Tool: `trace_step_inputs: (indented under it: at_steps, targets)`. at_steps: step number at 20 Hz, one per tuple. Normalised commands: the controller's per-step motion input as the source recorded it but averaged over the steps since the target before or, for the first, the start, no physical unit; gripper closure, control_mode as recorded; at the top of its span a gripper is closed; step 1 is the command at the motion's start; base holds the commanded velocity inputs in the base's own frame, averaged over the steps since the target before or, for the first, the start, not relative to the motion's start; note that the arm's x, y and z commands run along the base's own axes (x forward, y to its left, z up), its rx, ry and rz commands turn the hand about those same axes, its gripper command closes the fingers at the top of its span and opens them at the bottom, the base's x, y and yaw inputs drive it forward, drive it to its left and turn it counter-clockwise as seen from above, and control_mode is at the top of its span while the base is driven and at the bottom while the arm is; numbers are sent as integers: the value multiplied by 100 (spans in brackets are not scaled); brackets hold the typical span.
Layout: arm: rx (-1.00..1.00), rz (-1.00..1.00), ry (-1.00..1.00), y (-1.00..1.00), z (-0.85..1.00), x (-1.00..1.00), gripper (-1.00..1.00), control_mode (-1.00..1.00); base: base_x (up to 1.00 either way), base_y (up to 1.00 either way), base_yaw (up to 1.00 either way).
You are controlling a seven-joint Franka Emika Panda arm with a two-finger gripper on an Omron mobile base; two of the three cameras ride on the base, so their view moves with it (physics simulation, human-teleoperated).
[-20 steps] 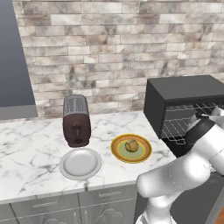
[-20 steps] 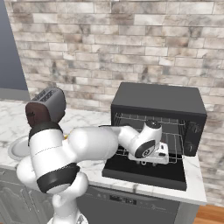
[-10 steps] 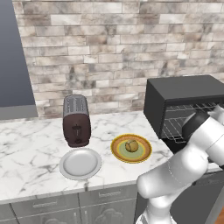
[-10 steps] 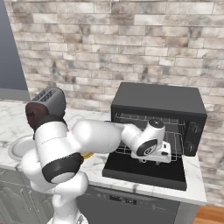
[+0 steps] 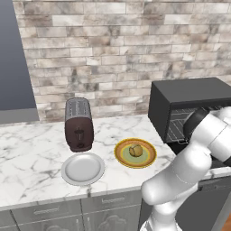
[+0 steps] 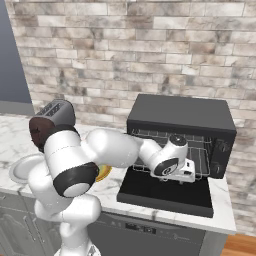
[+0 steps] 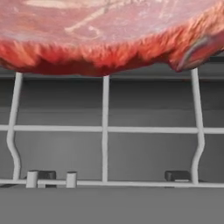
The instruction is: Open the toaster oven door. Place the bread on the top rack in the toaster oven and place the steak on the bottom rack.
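Observation:
The steak [image 7: 109, 35], red and raw, lies on the bottom rack [image 7: 105, 129] just beyond my gripper [image 7: 109, 176]. The gripper is open, its dark fingertips [image 7: 177, 176] wide apart with nothing between them. In the right base view my gripper [image 6: 186, 172] reaches into the toaster oven [image 6: 180, 117] at the level of the bottom rack [image 6: 204, 162], below the top rack [image 6: 160, 136]. The toaster oven door [image 6: 165, 192] lies folded down flat. The bread [image 5: 135, 150] sits on a yellow-rimmed green plate [image 5: 120, 157] left of the toaster oven [image 5: 194, 101].
A grey-white plate [image 5: 82, 169] lies bare near the counter's front edge. A dark brown slot toaster [image 5: 79, 124] stands behind it. My own arm [image 5: 205, 135] blocks the oven's mouth in the left base view. A brick wall backs the counter.
My elbow and upper arm have swung and risen, while the hand has stayed at the oven's lower shelf. The bread and both plates have not moved.

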Motion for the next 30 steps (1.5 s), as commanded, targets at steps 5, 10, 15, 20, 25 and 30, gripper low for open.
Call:
trace_step_inputs:
  at_steps: [5,10,15,20,25,30]
  targets:
    - [0,0,-1,0,-7,32,-100,-100,0,0,0]
    - [1,0,-3,0,-1,36,-100,-100,0,0,0]
    - [5,0,-5,0,0,28,-100,-100,0,0,0]
    - [7,0,-7,0,0,23,-100,-100,0,0,0]
    - [6,0,-6,0,0,27,-100,-100,0,0,0]
    - [5,0,-5,0,0,27,-100,-100,0,0,0]
